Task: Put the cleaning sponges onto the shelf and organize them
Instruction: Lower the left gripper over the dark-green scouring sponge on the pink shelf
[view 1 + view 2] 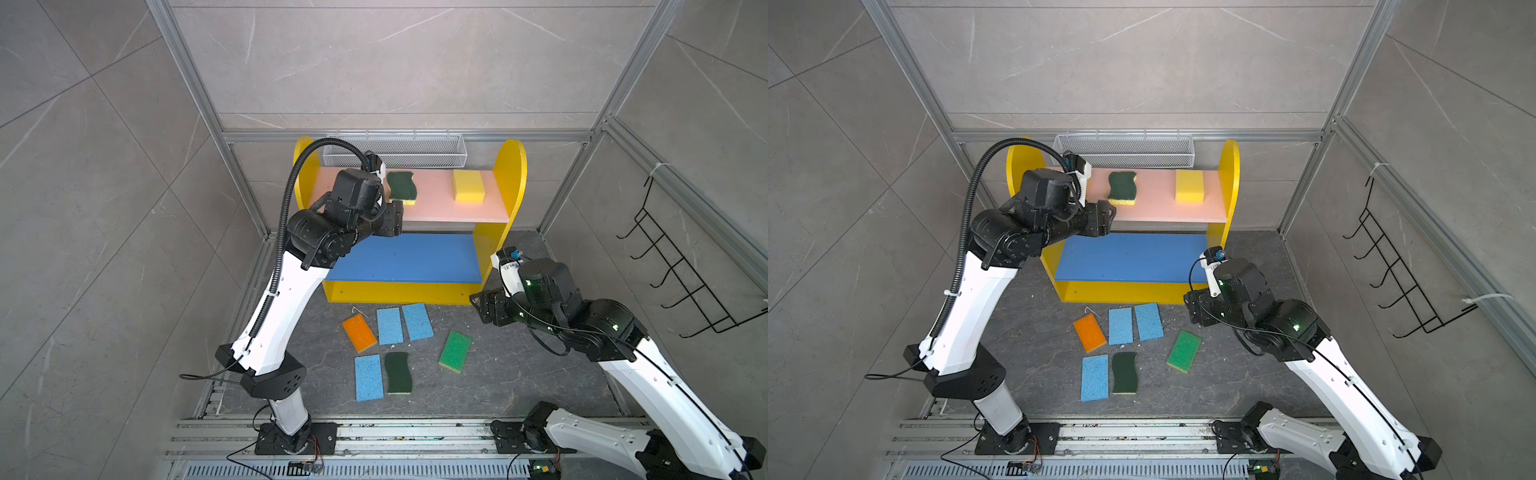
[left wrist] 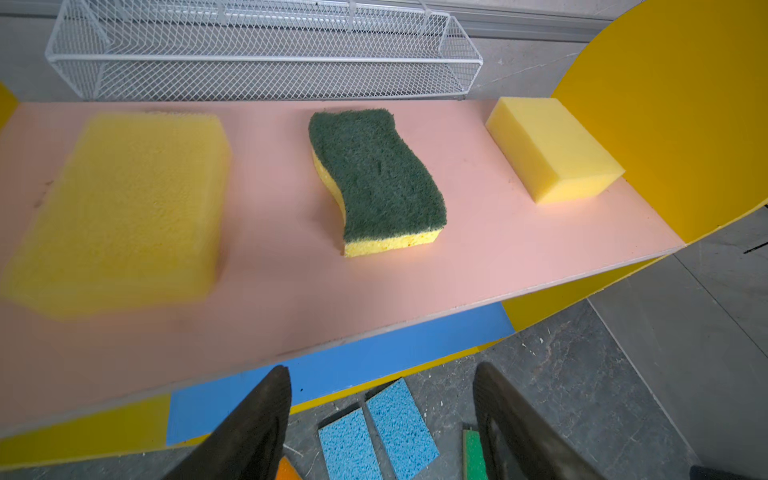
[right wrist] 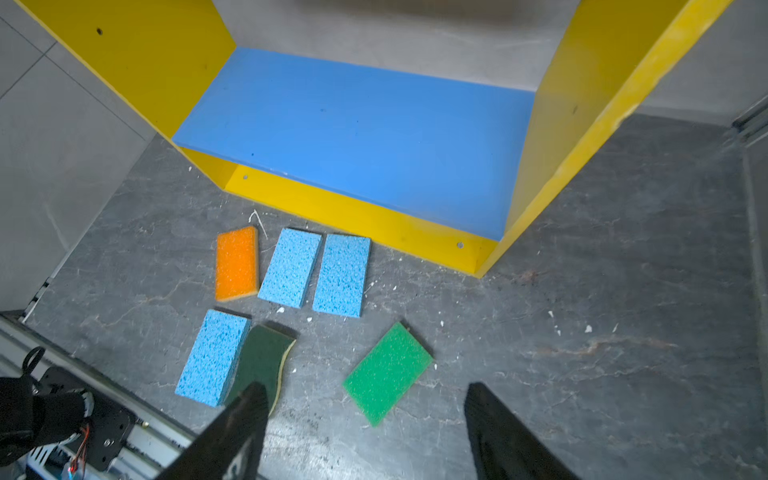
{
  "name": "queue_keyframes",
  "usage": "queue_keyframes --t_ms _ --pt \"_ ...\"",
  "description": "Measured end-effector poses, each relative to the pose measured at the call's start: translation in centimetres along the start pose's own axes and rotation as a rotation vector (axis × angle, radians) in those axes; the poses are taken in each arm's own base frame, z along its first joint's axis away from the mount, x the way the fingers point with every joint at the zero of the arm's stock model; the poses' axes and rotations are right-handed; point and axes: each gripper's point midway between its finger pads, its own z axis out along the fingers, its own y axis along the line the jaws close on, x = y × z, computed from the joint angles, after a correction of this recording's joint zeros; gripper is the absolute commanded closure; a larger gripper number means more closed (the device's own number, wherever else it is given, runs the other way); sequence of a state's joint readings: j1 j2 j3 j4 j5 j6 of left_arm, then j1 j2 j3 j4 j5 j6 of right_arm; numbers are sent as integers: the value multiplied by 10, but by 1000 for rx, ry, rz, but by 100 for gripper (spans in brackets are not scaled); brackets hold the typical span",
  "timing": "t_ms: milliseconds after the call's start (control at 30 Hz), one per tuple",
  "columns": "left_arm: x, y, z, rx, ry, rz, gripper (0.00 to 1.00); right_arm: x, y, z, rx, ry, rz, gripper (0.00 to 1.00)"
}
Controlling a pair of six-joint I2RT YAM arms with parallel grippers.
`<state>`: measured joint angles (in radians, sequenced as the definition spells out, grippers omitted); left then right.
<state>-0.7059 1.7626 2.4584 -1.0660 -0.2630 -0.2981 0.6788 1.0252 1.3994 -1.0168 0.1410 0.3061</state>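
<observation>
Yellow sponge lies on shelf beyond spread left pincer.

blue board free, floor crowded (sponges)

The pink shelf board holds two yellow blocks and one green scourer.

The shelf carries on its pink board two yellow blocks with a wavy scourer between. On the tabletop before it lie flat an orange sponge, three blue sponges, a second scourer and a green sponge.
</observation>
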Motion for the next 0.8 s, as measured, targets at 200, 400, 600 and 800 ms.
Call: queue_keyframes --t_ms 200,400,600,800 --pt "-13 0 25 -2 -44 -19 26 15 0 -2 -22 19 23 24" --pt "-24 12 40 -10 -75 -66 24 15 0 -9 -35 5 36 23" --pt "-32 20 47 16 -94 -129 24 16 1 -10 -44 7 39 23" --pt "-28 23 71 44 -70 -175 24 16 2 -10 -45 8 39 23"
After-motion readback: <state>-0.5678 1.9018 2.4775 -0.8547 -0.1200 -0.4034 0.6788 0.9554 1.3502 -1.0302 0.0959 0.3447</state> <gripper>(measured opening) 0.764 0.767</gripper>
